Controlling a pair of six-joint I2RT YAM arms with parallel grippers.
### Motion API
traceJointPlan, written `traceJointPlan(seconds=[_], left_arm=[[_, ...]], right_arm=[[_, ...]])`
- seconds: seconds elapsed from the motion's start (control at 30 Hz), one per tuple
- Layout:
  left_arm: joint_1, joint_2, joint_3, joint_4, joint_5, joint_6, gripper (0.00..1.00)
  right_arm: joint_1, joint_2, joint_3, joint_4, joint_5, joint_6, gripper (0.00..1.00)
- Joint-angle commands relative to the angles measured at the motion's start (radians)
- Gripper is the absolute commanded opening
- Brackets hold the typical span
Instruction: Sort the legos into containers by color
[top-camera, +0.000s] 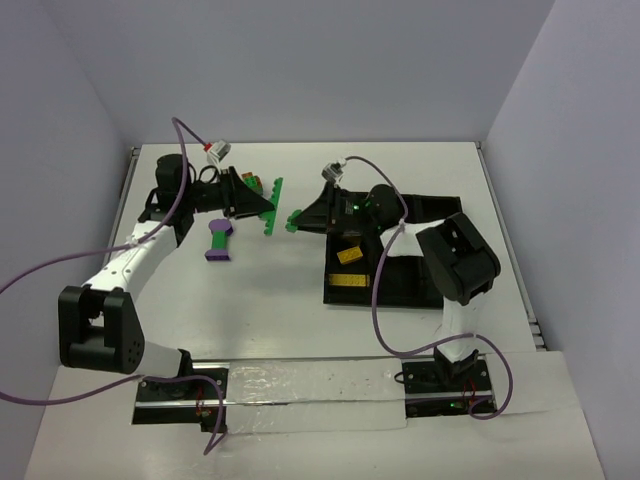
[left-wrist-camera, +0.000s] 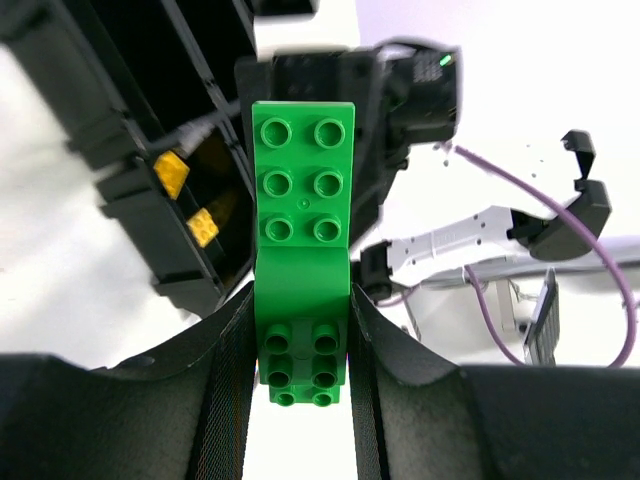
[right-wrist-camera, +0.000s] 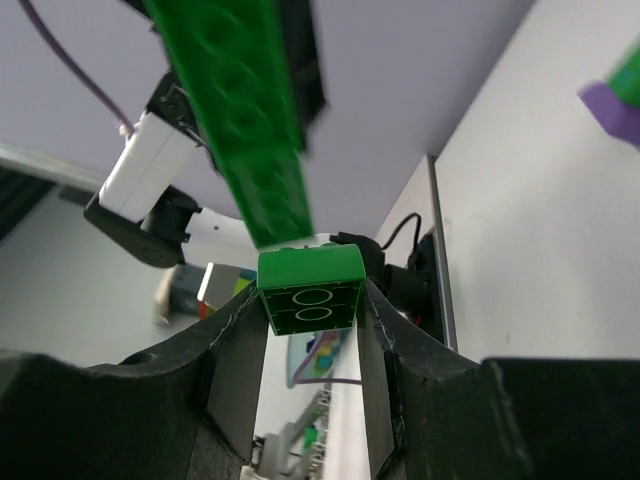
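Above the middle of the desk (top-camera: 300, 320), toward its far edge, a long green brick (top-camera: 272, 207) is clamped in the left claw (left-wrist-camera: 300, 340) and held off the surface. Seen from above, its long axis runs roughly from the near edge toward the far edge, leaning slightly right at the far end. Its studded face is turned back toward the left claw, so it lies crosswise to the direction in which that claw points.

A small green brick (right-wrist-camera: 310, 290) is gripped between the fingers of the right claw (right-wrist-camera: 310, 320), which is pointed toward the left edge. This brick is held just beside the near end of the long one; whether the two touch cannot be told.

A purple-and-green cluster (top-camera: 218, 243) lies on the desk nearer the left edge, below the left claw. Two yellow bricks (top-camera: 349, 255) are seen in the left part of the black tray (top-camera: 332, 297), which sits toward the right edge.
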Motion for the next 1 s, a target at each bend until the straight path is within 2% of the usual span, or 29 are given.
traceJointPlan(seconds=[0.0, 0.17, 0.2, 0.27, 0.3, 0.37, 0.4, 0.43, 0.5, 0.67, 0.73, 0.8, 0.97], left_arm=[[0.052, -0.059, 0.057, -0.012, 0.024, 0.037, 0.0], [0.068, -0.064, 0.066, -0.058, 0.008, 0.068, 0.0], [0.072, -0.063, 0.071, -0.09, -0.009, 0.08, 0.0], [0.075, -0.058, 0.088, -0.149, -0.036, 0.1, 0.0], [0.075, -0.056, 0.089, -0.155, -0.049, 0.11, 0.0], [0.075, -0.048, 0.108, -0.217, -0.079, 0.14, 0.0], [0.075, -0.048, 0.113, -0.235, -0.092, 0.147, 0.0], [0.075, -0.05, 0.114, -0.24, -0.106, 0.156, 0.0], [0.075, -0.049, 0.115, -0.252, -0.131, 0.163, 0.0], [0.075, -0.033, 0.123, -0.26, -0.163, 0.16, 0.0], [0.074, -0.03, 0.123, -0.254, -0.171, 0.152, 0.0], [0.066, -0.021, 0.134, -0.265, -0.207, 0.154, 0.0], [0.006, 0.018, 0.18, -0.364, -0.334, 0.185, 0.0]], right_arm=[[-0.068, -0.002, -0.089, 0.253, -0.021, 0.081, 0.0], [-0.114, -0.048, -0.151, 0.172, -0.046, 0.037, 0.0], [-0.126, -0.083, -0.172, 0.091, -0.05, 0.016, 0.0], [-0.141, -0.153, -0.192, -0.128, -0.051, -0.152, 0.0], [-0.145, -0.196, -0.186, -0.295, -0.032, -0.203, 0.0], [-0.14, -0.328, -0.087, -0.973, 0.125, -0.744, 0.0], [-0.125, -0.365, -0.009, -1.176, 0.248, -0.874, 0.0], [-0.107, -0.402, 0.019, -1.367, 0.402, -0.983, 0.0], [-0.105, -0.48, 0.063, -1.512, 0.547, -1.037, 0.0], [-0.11, -0.639, 0.056, -1.664, 0.989, -1.083, 0.0], [-0.112, -0.664, 0.038, -1.691, 1.05, -1.081, 0.0], [-0.121, -0.748, -0.016, -1.715, 1.204, -1.064, 0.0], [-0.141, -0.848, -0.133, -1.739, 1.296, -1.044, 0.0]])
